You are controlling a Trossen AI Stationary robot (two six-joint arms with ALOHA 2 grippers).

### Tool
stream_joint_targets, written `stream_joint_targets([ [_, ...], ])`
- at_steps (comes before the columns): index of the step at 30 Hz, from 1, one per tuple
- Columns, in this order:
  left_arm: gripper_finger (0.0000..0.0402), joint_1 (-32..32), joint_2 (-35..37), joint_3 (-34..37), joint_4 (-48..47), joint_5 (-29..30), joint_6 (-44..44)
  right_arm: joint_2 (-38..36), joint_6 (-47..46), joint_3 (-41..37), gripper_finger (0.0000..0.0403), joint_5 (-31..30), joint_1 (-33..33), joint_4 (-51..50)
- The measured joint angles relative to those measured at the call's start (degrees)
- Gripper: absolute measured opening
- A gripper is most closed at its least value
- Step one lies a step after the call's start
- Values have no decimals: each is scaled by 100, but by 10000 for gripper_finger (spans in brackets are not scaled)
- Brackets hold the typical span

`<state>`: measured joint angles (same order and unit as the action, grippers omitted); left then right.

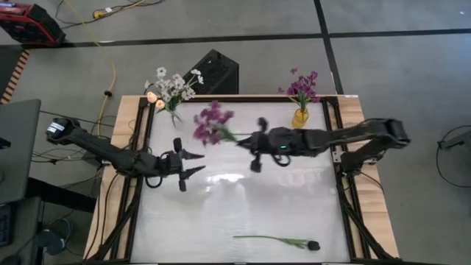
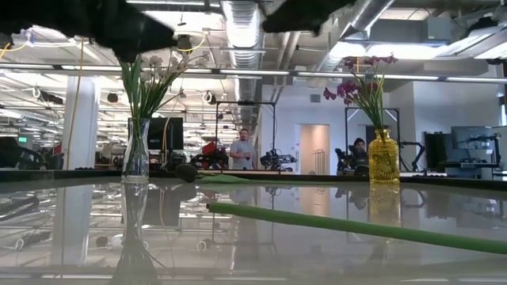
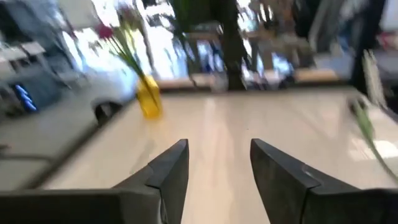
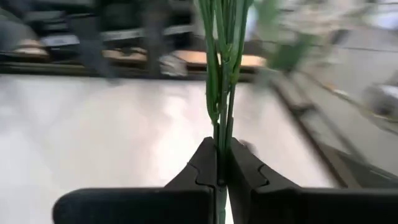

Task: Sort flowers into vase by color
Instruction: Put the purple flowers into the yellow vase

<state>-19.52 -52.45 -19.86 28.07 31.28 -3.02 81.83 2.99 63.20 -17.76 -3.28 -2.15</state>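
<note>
White table (image 1: 243,202) from above: right gripper (image 1: 239,141) pinches the purple flower (image 1: 212,124) mid-table; left gripper (image 1: 197,163) spread, empty. Dark-bud flower (image 1: 280,240) lies near the front edge. Right wrist: fingers (image 4: 205,165) pressed on green stems.

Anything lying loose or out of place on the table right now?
Two dark-budded flowers lie flat, one near the table's front edge and one farther back, not in a vase. The right gripper holds the purple sprig; the left gripper is open, empty.

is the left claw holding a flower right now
No, the left claw stands open over bare table with nothing between its fingers, while the right claw is shut on the purple flower.
</note>
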Motion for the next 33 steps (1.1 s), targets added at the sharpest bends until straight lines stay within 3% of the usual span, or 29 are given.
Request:
stream_joint_targets([
  [5, 162, 2, 64, 0, -1307, -121, 914, -1315, -310, -711, 36, -1504, -25, -532],
  [18, 162, 2, -393, 0, -1453, -62, 891, -4145, -1982, -3316, 36, -3277, 76, -362],
  [22, 162, 2, -391, 0, -1429, -62, 822, -4627, -1910, -3890, 36, -3945, 88, 423],
  [27, 162, 13, -391, 0, -1392, 12, 743, -4739, -1652, -4510, 36, -5323, 448, 1628],
  [30, 162, 20, -391, 0, -1283, 88, 712, -4673, -1808, -4776, 40, -5397, 877, 1951],
  [33, 162, 23, -391, 0, -1145, 88, 715, -4576, -1955, -4986, 41, -5098, 1328, 2275],
])
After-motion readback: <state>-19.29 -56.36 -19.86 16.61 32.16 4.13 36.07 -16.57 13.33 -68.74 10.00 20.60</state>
